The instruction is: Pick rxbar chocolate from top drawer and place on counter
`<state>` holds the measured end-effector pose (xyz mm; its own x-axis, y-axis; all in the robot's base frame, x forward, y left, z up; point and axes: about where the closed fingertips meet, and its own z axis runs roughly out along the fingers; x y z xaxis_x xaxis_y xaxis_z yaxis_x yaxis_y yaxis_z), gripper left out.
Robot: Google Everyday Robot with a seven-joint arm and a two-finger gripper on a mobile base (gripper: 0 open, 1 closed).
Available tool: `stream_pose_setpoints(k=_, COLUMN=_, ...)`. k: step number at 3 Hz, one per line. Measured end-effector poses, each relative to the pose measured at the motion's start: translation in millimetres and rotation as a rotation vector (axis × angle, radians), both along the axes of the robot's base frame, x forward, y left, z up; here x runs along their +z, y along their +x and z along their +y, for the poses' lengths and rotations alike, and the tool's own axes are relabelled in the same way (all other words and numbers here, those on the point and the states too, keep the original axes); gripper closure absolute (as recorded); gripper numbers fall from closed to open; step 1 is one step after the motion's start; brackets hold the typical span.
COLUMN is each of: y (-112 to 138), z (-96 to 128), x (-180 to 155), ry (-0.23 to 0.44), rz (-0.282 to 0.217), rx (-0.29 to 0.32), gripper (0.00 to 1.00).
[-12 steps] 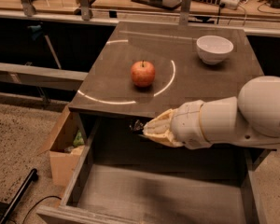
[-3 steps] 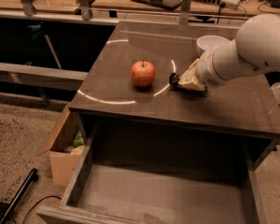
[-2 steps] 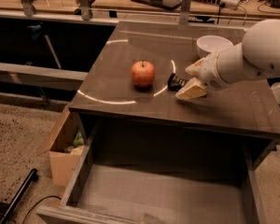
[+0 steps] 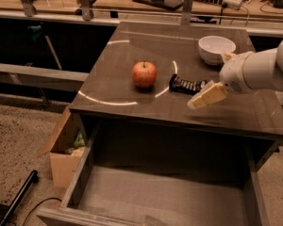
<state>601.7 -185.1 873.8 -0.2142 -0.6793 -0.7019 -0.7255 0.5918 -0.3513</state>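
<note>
The rxbar chocolate [image 4: 187,84], a flat black bar, lies on the counter [image 4: 132,46] just right of the white arc line and right of a red apple [image 4: 144,74]. My gripper [image 4: 201,100] hovers just right of the bar, a little above the counter, open and holding nothing. Its cream fingers [image 4: 208,95] point down and to the left, clear of the bar. The top drawer [image 4: 81,175] is pulled out below the counter's front edge, and its grey floor is bare.
A white bowl [image 4: 216,48] stands at the counter's back right, close behind my arm. A brown cardboard box [image 4: 63,149] sits on the floor left of the drawer. A wooden bench with cables runs along the back.
The gripper carried the bar from the drawer up onto the counter, set it down right of the apple, let go, and drew back to the right.
</note>
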Motion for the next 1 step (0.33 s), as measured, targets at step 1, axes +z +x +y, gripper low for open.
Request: stream_pose_setpoints(k=1, y=-0.1, z=-2.1, x=1.8, ry=0.002, rz=-0.005, rx=-0.008, gripper=0.0)
